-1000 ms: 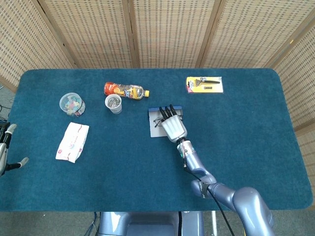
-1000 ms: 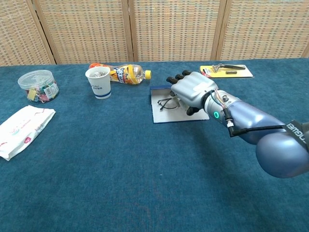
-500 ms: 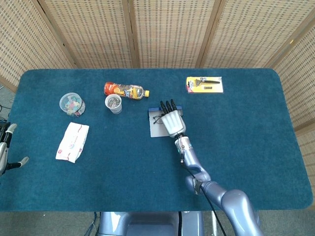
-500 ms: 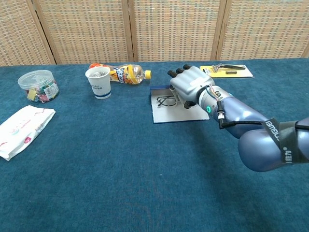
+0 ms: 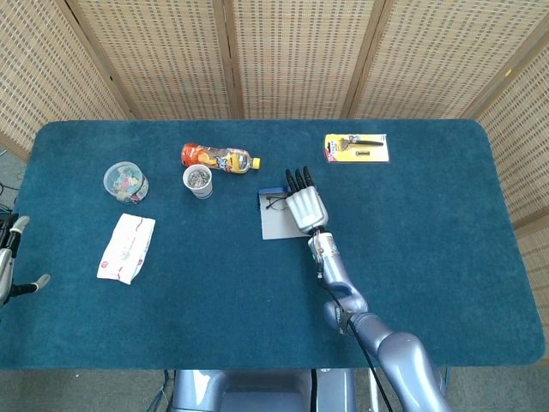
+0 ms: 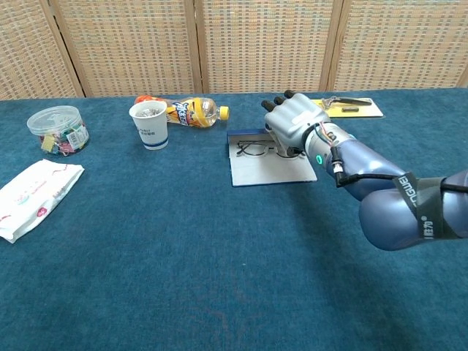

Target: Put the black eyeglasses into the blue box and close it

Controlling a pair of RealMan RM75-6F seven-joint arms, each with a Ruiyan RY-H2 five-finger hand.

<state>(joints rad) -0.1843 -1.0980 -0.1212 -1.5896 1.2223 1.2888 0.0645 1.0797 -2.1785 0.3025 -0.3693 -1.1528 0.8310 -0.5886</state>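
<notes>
The blue counter [image 5: 429, 249] carries an open box [image 5: 276, 219] near its middle, with glasses [image 5: 275, 202] lying at the box's far end. The right hand [image 5: 306, 206] is over the box's right side, fingers [image 5: 297, 178] stretched toward the far edge. Left of the box stand a cup [image 5: 198, 181] and a lying bottle [image 5: 218, 158], then a clear tub [image 5: 126, 182] and a white packet [image 5: 127, 247]. A carded tool [image 5: 356, 148] lies far right. The left hand [image 5: 10, 262] shows at the left edge.
</notes>
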